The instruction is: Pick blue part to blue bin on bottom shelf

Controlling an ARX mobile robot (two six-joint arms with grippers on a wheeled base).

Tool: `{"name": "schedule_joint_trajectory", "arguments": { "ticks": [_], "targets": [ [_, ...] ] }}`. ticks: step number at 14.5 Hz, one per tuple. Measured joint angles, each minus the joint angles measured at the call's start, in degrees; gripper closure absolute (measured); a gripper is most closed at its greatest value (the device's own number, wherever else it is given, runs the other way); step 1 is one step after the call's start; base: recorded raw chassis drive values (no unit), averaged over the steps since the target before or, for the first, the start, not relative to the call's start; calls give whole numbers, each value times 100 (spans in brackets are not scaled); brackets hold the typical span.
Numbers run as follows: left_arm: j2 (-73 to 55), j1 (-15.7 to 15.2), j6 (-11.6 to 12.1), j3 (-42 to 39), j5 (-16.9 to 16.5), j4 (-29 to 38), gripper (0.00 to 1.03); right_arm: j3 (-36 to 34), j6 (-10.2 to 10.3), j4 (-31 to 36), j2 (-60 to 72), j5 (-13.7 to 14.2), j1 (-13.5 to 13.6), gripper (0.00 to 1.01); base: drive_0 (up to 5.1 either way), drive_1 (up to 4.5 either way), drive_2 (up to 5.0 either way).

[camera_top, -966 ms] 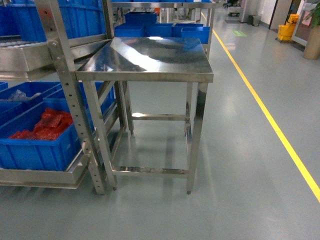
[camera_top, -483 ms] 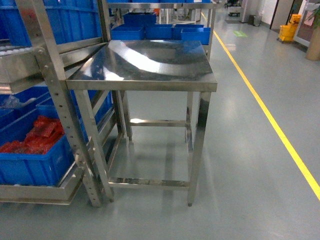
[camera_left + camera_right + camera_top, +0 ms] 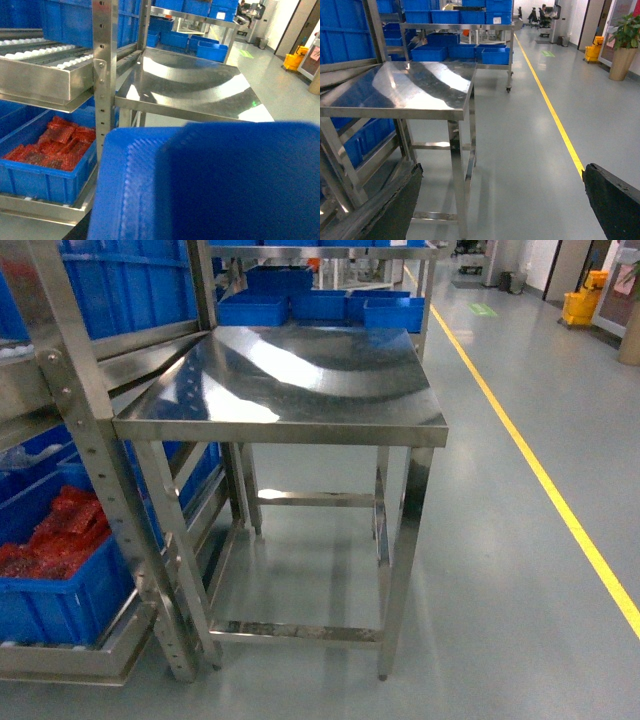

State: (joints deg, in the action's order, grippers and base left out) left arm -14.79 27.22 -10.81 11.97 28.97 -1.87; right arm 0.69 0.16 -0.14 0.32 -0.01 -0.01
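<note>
A blurred dark-blue mass, the blue part (image 3: 215, 185), fills the lower half of the left wrist view right at the camera. It covers my left gripper's fingers, which appear shut on it. My right gripper (image 3: 502, 210) is open, its two dark fingers (image 3: 615, 205) far apart over bare floor with nothing between them. The bottom shelf (image 3: 70, 660) of the steel rack lies at the lower left and carries a blue crate of red netted material (image 3: 50, 580). More blue bins are in view behind it. Neither gripper shows in the head view.
A stainless-steel table (image 3: 290, 390) stands straight ahead against the rack's perforated upright (image 3: 110, 530). An upper roller tier (image 3: 40, 65) juts out above the crate. More blue crates (image 3: 320, 305) sit behind the table. A yellow floor line (image 3: 540, 480) runs along the right.
The head view has moved nearer the table. The rack and red-netted crate have slid toward the left edge, and the table looks larger.
</note>
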Motion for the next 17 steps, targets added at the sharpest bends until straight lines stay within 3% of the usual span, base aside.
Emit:
{"name": "schedule_joint_trajectory", "arguments": {
  "ticks": [2, 17],
  "targets": [
    [-35, 0, -4, -11, -7, -26, 60, 0, 0, 20, 0, 0, 0, 3, 1, 205, -204],
    [-9, 0, -72, -11, -9, -7, 60, 0, 0, -2, 0, 2, 0, 3, -494, 247, 247]
  ]
}}
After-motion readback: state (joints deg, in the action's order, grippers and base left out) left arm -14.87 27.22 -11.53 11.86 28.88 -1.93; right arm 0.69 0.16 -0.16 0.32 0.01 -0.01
